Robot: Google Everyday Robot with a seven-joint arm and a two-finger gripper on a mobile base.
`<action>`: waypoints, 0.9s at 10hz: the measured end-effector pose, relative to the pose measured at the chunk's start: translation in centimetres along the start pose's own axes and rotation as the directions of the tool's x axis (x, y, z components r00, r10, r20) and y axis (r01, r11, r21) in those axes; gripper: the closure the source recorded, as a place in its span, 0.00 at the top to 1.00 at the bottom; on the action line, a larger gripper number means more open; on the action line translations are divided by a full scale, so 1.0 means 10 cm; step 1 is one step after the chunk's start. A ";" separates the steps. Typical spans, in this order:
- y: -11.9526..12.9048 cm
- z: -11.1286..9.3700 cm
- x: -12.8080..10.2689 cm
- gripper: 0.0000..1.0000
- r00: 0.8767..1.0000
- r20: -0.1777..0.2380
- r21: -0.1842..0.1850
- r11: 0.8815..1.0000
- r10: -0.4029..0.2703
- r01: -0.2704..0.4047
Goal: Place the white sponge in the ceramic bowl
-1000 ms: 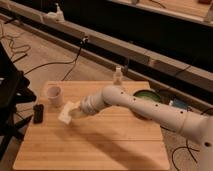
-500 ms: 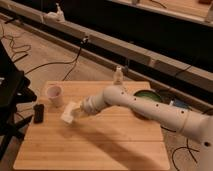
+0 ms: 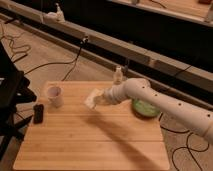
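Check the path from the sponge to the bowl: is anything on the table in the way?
Nothing visible on the table blocks it. The tool has the sponge above the table, and the bowl lies under the arm, which hides its far side. The cup stands on the other side.

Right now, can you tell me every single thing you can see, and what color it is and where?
white sponge: one, white, in the gripper, lifted above the table's middle.
ceramic bowl: one, green, right side of the table, partly behind the arm.
cup: one, white, left side of the table.
small black object: one, black, left edge, in front of the cup.
small bottle: one, pale, at the table's far edge.
table: one, light wood.
cables: several, dark, on the floor.
arm: one, white, reaching in from the right.
gripper: one, holding the sponge.
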 end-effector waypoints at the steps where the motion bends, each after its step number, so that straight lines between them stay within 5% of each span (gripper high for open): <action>1: -0.02 -0.16 -0.13 0.00 0.999 0.039 -0.014 1.000 0.019 -0.019; 3: -0.12 -0.60 -0.43 0.00 0.987 0.141 -0.059 0.996 0.072 -0.064; 5: -0.41 -1.11 -0.72 0.00 0.953 0.250 -0.129 0.981 0.173 -0.144; 7: -0.52 -1.29 -0.81 0.00 0.935 0.284 -0.158 0.972 0.212 -0.173; 9: -0.51 -1.26 -0.80 0.00 0.937 0.280 -0.157 0.973 0.210 -0.171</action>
